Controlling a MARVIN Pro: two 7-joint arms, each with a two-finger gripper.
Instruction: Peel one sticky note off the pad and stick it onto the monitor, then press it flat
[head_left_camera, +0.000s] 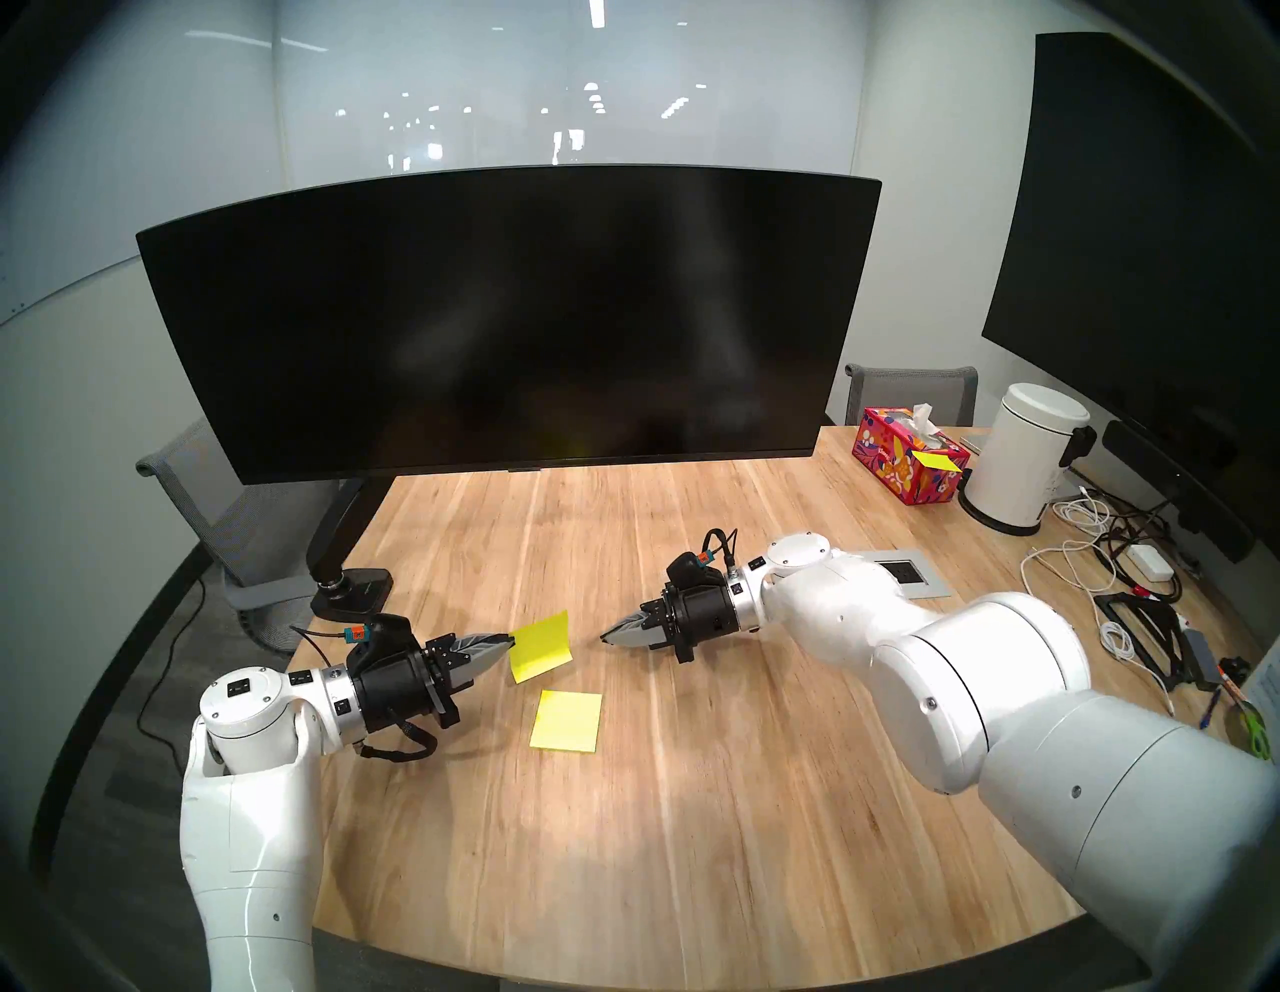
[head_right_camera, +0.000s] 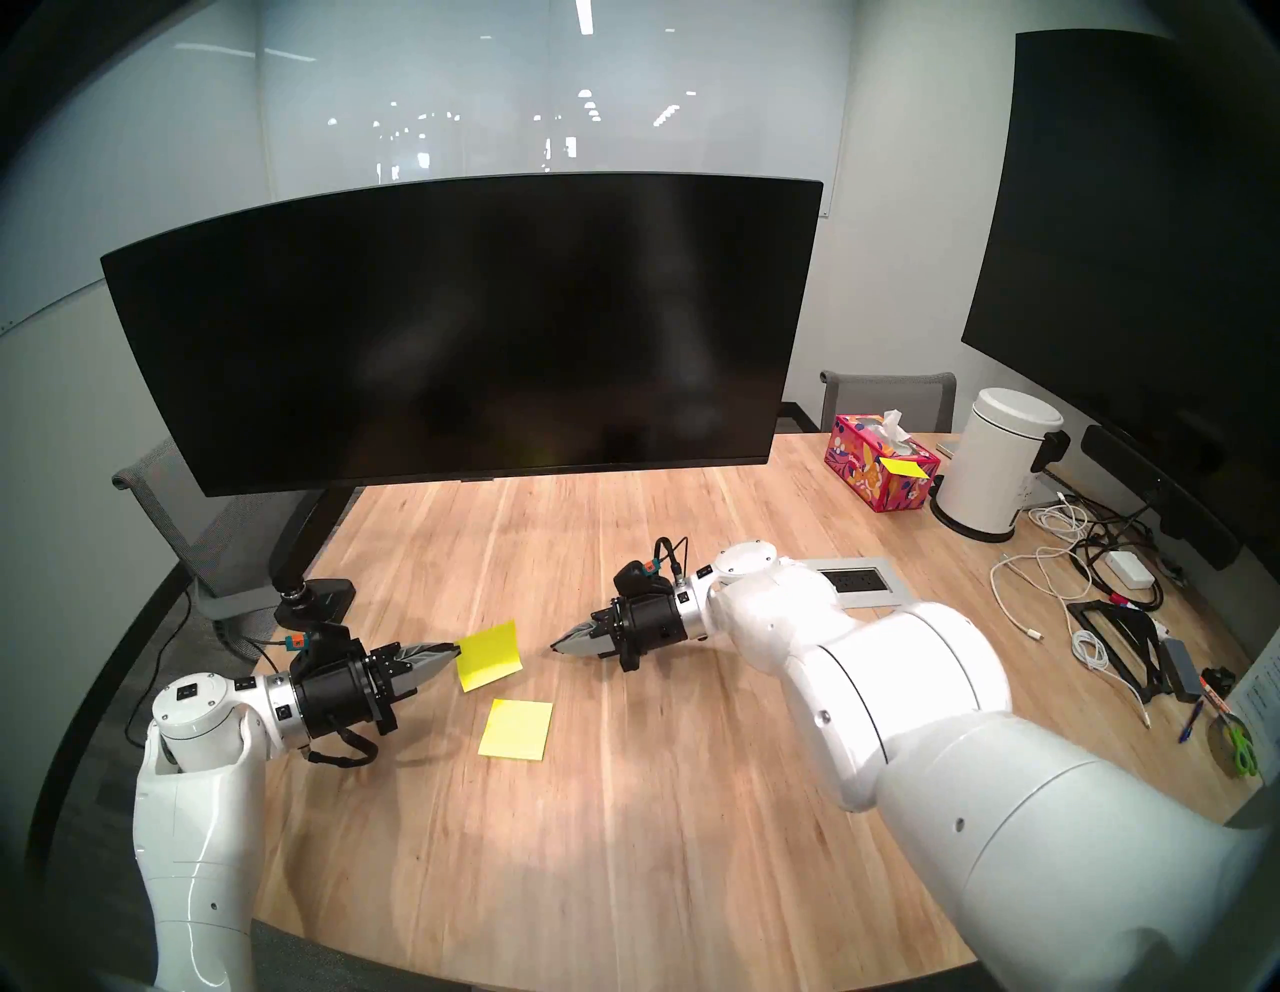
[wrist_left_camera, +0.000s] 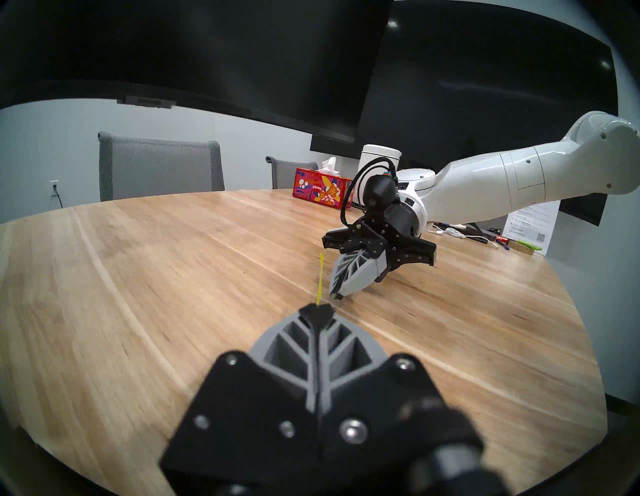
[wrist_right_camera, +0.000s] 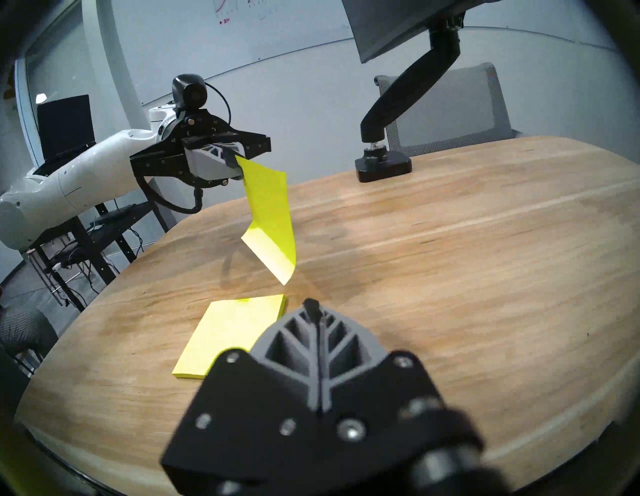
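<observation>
The left gripper (head_left_camera: 511, 645) was clamped on one edge of the sticky note (head_left_camera: 541, 646), holding it clear above the pad (head_left_camera: 566, 720), which lay left of the table's (head_left_camera: 692, 796) centre. The right gripper (head_left_camera: 604, 638), closed and empty, rested nearby; the monitor (head_left_camera: 512, 319) stood along the far edge, awaiting the note.

Sticky note (wrist_right_camera: 268, 211) in left hand (wrist_right_camera: 239, 166), above pad (wrist_right_camera: 232, 332)
</observation>
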